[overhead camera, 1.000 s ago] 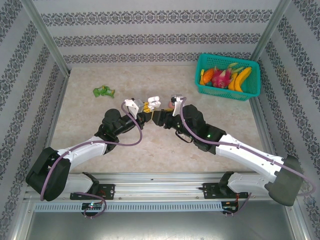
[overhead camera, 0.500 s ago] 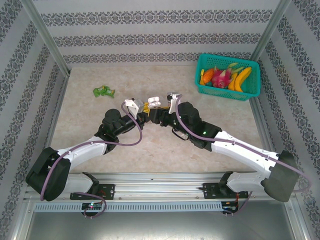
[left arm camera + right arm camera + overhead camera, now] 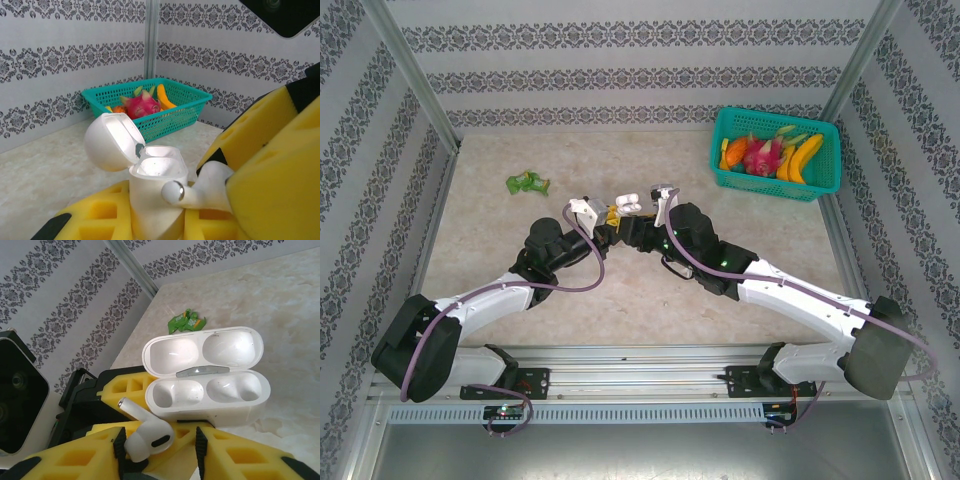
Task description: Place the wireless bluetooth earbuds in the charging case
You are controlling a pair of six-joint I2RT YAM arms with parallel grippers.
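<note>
Case (image 3: 157,172), lid (image 3: 200,350) open, is clamped in L gripper (image 3: 155,220) as steady target, while white bud (image 3: 147,437) is between R gripper's closing fingers just beside its rim, not yet seated, both sockets (image 3: 180,390) empty.

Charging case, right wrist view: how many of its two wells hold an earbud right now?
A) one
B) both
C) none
C: both wells of the open charging case look empty; the white earbud is outside it, between the fingers of the right gripper.
</note>
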